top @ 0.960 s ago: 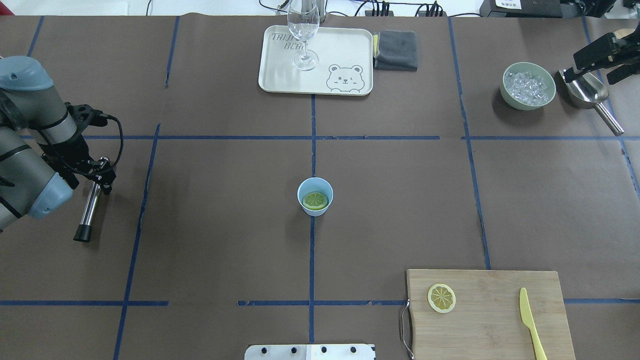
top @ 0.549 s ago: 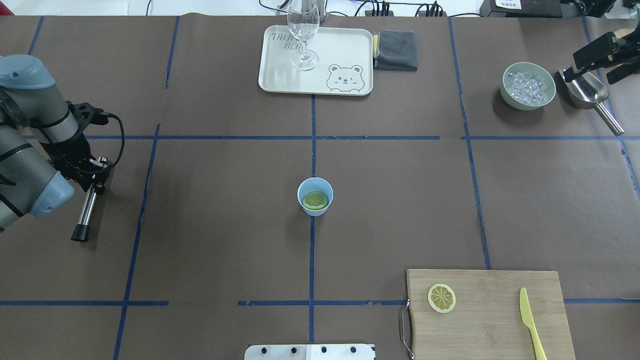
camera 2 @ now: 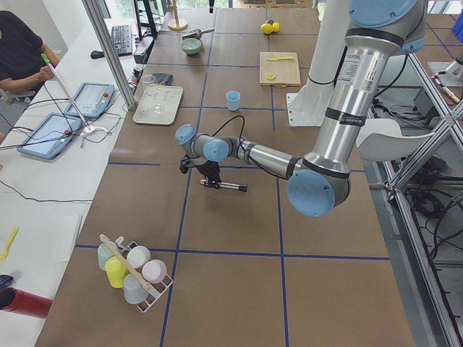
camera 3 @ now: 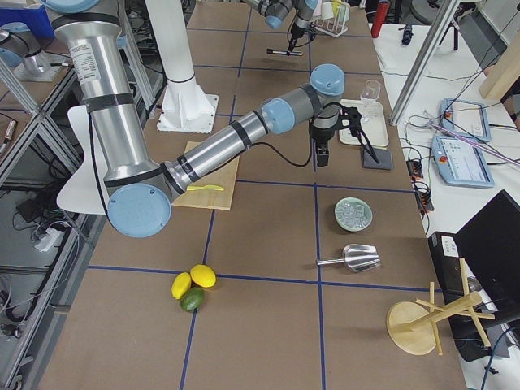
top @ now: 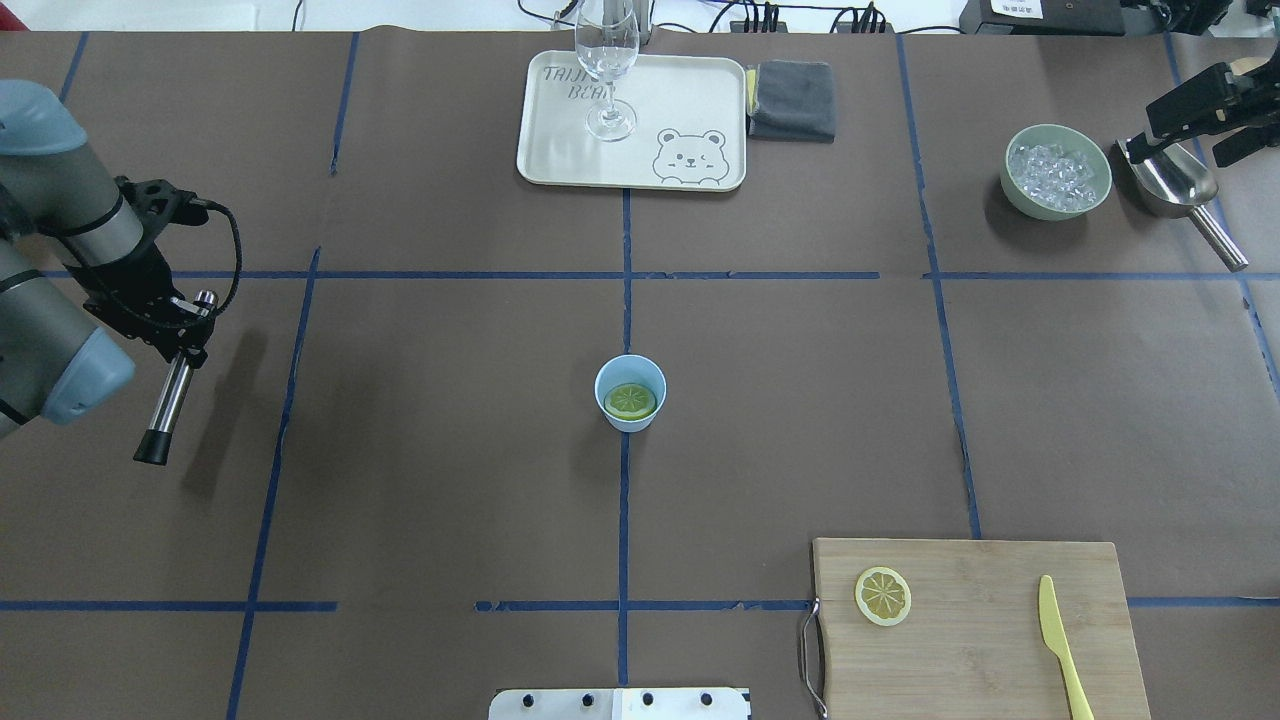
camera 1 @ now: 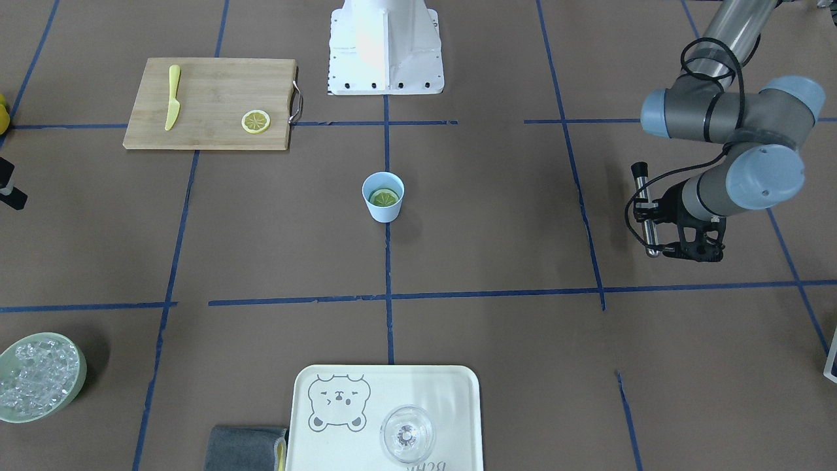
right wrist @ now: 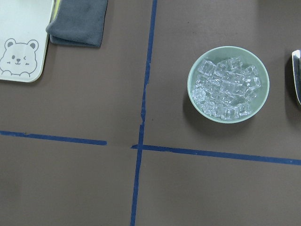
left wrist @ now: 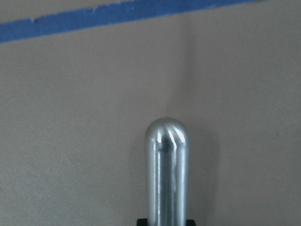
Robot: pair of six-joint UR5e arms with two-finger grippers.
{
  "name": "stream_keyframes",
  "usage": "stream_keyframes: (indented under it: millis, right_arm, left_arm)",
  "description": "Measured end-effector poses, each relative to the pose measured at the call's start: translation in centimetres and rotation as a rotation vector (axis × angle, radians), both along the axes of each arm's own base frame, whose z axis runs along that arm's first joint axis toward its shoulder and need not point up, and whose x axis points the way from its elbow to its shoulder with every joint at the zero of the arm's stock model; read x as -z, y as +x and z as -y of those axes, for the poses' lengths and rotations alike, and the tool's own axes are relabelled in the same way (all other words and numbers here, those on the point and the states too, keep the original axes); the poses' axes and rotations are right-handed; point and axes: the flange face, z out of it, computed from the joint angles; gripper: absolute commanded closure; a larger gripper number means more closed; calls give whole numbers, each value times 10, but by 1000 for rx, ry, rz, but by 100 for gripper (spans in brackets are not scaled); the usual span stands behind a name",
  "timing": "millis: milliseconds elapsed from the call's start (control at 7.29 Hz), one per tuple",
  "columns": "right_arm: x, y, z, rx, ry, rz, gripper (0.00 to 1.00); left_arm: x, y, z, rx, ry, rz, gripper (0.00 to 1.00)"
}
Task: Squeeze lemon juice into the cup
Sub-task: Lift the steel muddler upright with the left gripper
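lemon slice (top: 630, 401): flat inside cup (top: 631, 424), mid-table | 2nd slice (top: 883, 596): on cutting brd (top: 980, 650), apart from yellow knife (top: 1058, 635) | L gripper (top: 188, 325): clamped on steel rod (top: 168, 405), well apart from cup, table's L side | R gripper (top: 1190, 125): over scoop (top: 1170, 185) beside ice bowl (top: 1050, 214); fingers apart or together, can't tell

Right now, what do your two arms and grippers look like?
Both arms match: silver-grey tubes with rounded light-blue joint caps. The left arm carries a looping black cable down to its black left gripper. The right arm has a black cable near the wrist too and ends in a black right gripper.
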Motion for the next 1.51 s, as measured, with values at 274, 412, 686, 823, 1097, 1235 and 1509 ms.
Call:
stream_keyframes:
  millis: [274,412,686,823,1097,1235,1509]
  right_arm:
    - [3,-1,1,-2,3,1,0]
    - [3,-1,1,-2,3,1,0]
    - [4,-5,0,5,1,3,0]
    - [3,-8,0,11,0,3,0]
    - [4,-15,-2,21,-1,3,0]
    - [2,-16,-2,24,-5,2,0]
    - [-9,-17,-2,27,-22,-5,0]
  left_arm:
    - [51,-38,10,68,106,-25,100]
    - [91,-57,15,121,205,-14,100]
    - [168,-79,33,282,330,18,100]
    - [205,-83,36,374,370,11,100]
    - [270,-93,13,498,499,-49,100]
    - [298,-95,-6,522,565,-97,100]
    - [339,-80,-45,502,675,-197,100]
